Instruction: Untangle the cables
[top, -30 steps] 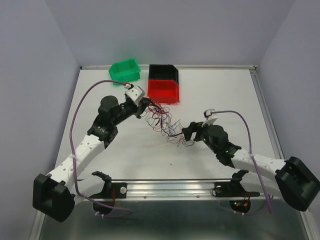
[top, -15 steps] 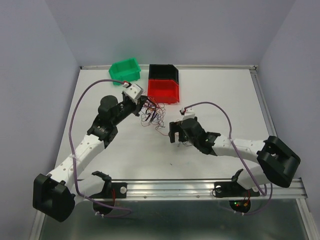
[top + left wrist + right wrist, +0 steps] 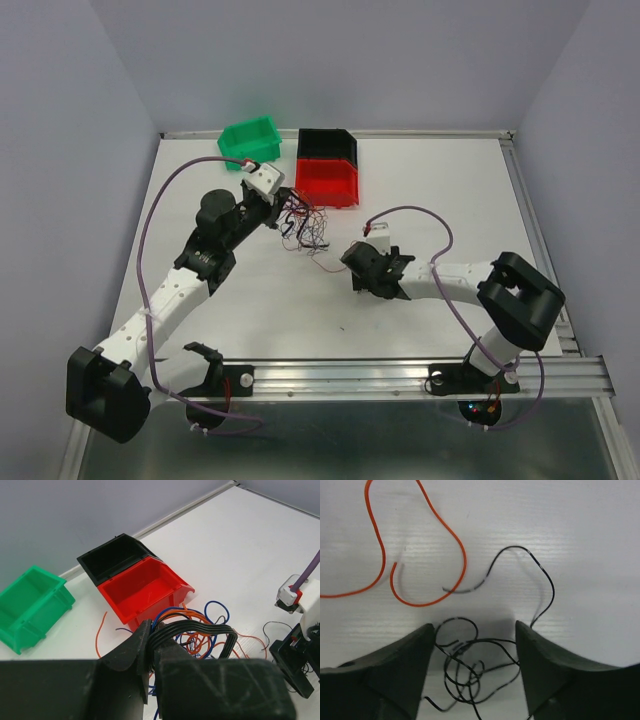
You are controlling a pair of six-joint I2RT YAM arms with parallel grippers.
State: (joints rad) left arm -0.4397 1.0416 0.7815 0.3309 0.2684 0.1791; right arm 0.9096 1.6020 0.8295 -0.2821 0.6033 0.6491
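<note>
The cables (image 3: 308,228) form a loose tangle of red, blue, orange and black wires in front of the red bin. My left gripper (image 3: 283,207) is shut on a flat band of black wires (image 3: 200,632) at the tangle's left end, with orange and blue loops (image 3: 202,642) hanging behind it. My right gripper (image 3: 365,272) points down at the table, open. Between its fingers (image 3: 410,665) lies a small coil of black wire (image 3: 470,667) that neither finger grips. An orange wire (image 3: 455,545) curls on the table beyond that coil.
A red bin (image 3: 327,180) and a black bin (image 3: 327,145) stand together at the back centre, a green bin (image 3: 250,140) to their left. The left gripper (image 3: 151,645) is close to the red bin (image 3: 142,587). A rail (image 3: 400,372) runs along the near edge.
The right gripper turned and came down over the black coil. The main tangle moved back toward the red bin, away from the right gripper.
</note>
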